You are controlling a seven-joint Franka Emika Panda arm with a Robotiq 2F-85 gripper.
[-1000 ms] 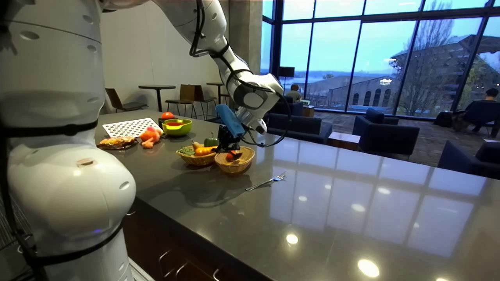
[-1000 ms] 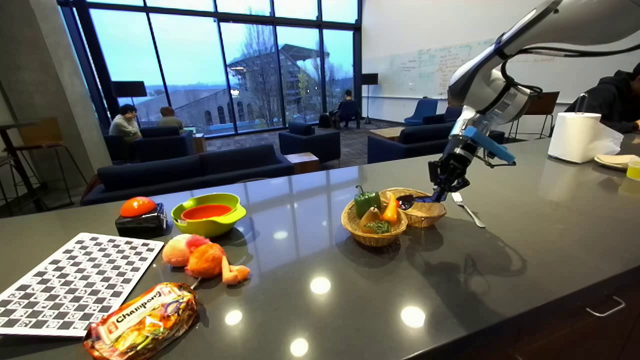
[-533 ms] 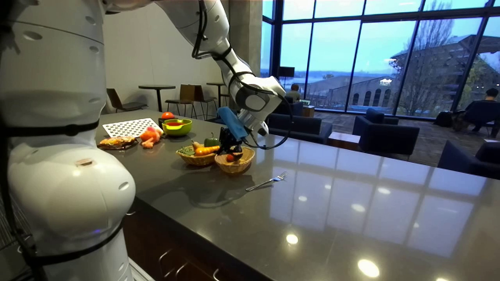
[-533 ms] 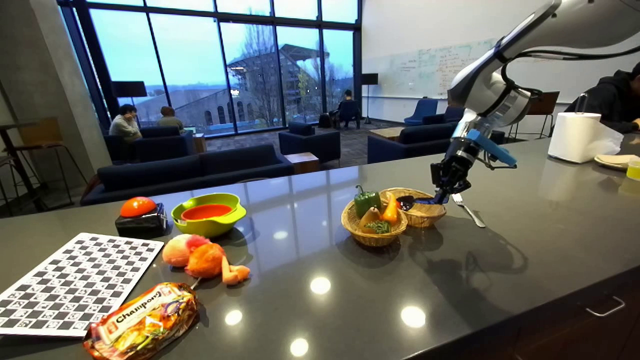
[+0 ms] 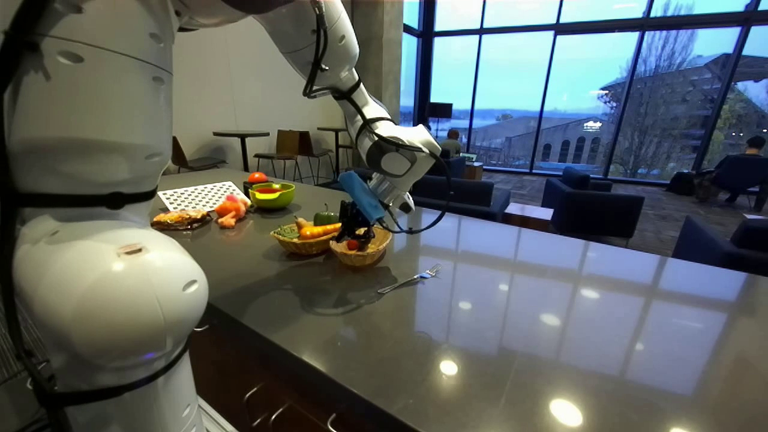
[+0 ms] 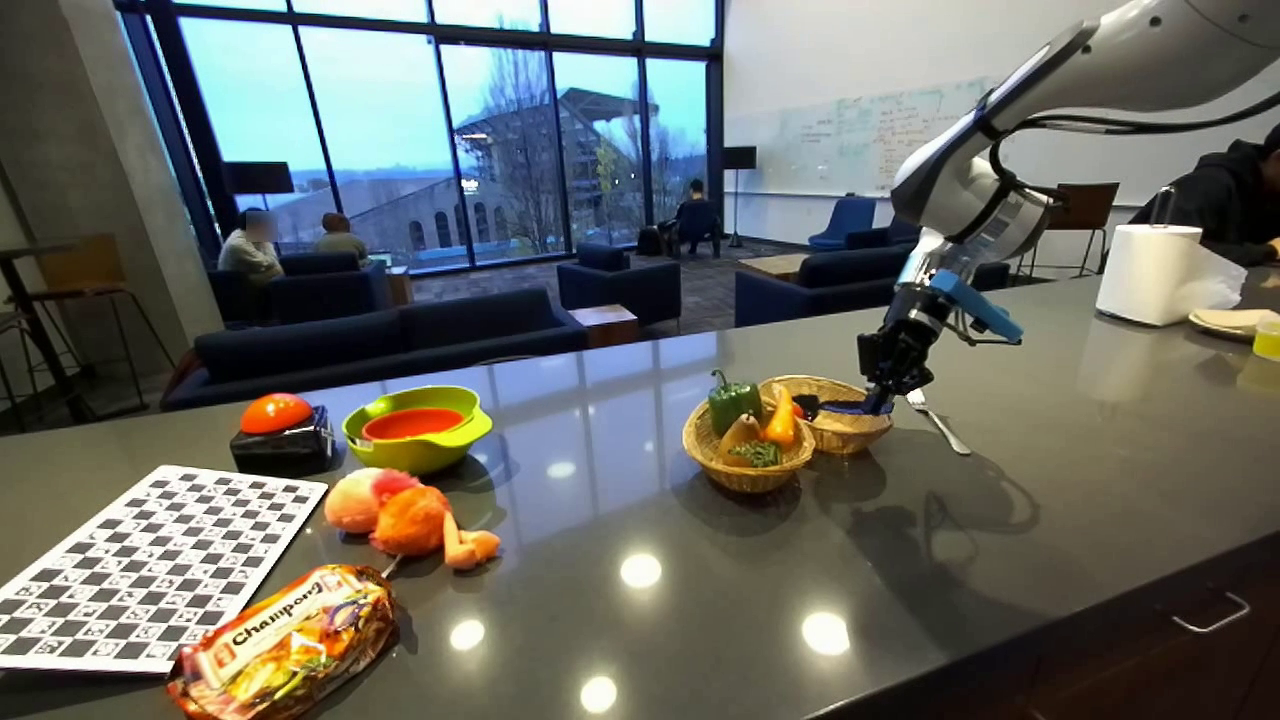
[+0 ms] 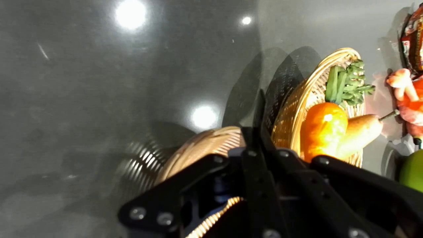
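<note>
Dark spoon clamped in the hand, fingers drawn together on its handle. Spoon held across the mouth of a small wicker basket, bowl end turned toward the basket next door; whether it touches the weave, cannot tell. Arm slants down from above, blue block mounted over the fingers.

Same basket: small red item inside, by the side nearest its neighbour; partly hidden, kind unclear. Second basket stands just beside, touching or almost, cannot say which. Well filled: green bell pepper with stem showing, tan pear, orange carrot with leafy greens at its thick end. Pear, carrot and greens show again in the wrist view, where black linkages of the hand take up the foreground, somewhat blurred.

Fork flat on the grey bench, near the first basket, apart from it.

Farther along the bench: lime-green bowl with a red bowl nested inside; orange dome button on a black box; checkered board; orange and pink plush toy; shiny food packet lettered "Champong". Toward the opposite end, white paper towel roll. Beyond: dark blue sofas, tall windows, seated people.
</note>
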